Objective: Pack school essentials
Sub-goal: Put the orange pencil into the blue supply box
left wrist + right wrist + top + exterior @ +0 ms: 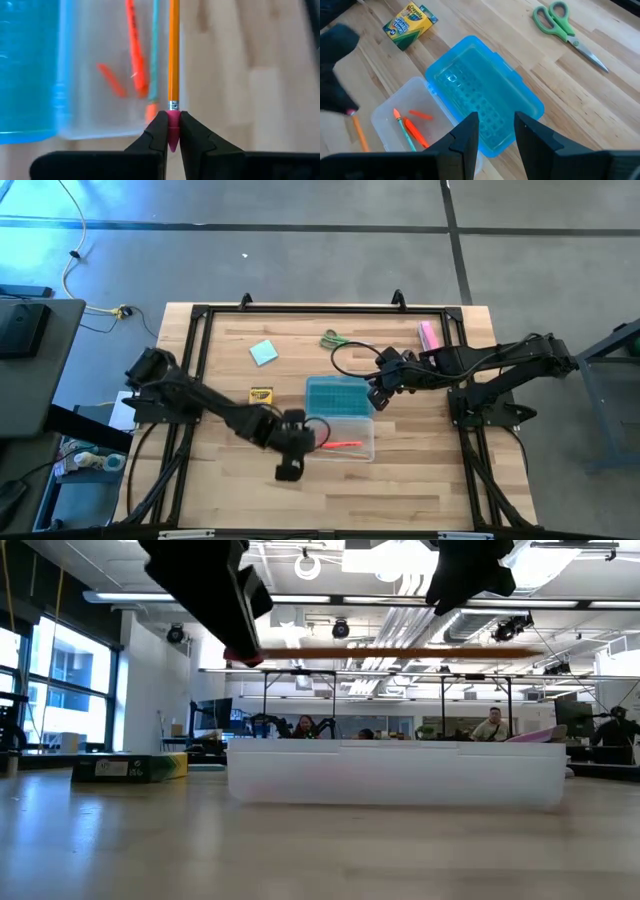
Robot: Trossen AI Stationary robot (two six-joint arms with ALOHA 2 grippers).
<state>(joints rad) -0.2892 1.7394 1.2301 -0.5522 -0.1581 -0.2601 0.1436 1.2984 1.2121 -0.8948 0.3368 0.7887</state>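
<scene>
Item: my left jaws [171, 131], low centre of the high view, closed tight on the pink eraser end of a long orange pencil [173, 50]. The pencil is held level above the desk, alongside the clear plastic case [345, 435]; whether it lies over the rim or just outside it, I cannot tell.

Item: my right jaws [496, 131], right of centre in the high view, parted with nothing between them, hovering over the translucent teal lid [482, 97], which lies open beside the case.

Item: case contents. An orange-red pen [411, 130], a slim green pencil [406, 136] and a small red-orange piece [421, 115], all on the case floor.

Item: green-handled scissors [334, 339], flat on the wooden desk [420, 470], upper centre of the high view, beyond the lid.

Item: yellow-green crayon box [261, 394], flat on the desk, left of the lid.

Item: light-blue square pad [264, 352], upper left of centre, apart from the crayon box.

Item: pink oblong block [429, 335], upper right, near the desk frame.
</scene>
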